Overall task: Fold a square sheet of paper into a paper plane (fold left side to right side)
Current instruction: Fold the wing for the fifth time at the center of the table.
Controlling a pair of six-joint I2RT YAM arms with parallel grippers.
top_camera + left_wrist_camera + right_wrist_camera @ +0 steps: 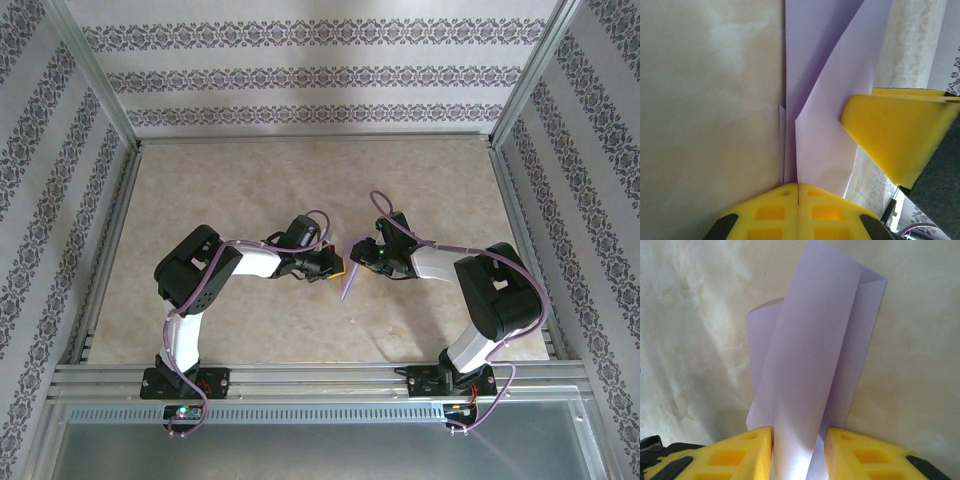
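1. The paper plane (348, 282) was at mid-desk (250, 180), its tip toward 6 o'clock.
2. From 9 o'clock, the left fingers (770, 210) were pinched flat on it.
3. From 3 o'clock, the right fingers (740, 455) stood part open astride its puffed fold.

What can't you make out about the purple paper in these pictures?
- Fold shape: top view, purple paper is a sliver by left gripper and right gripper.
- Part between right gripper's fingers: right wrist view, bottom edge cuts off the paper.
- Far end: left wrist view, top edge cuts it.
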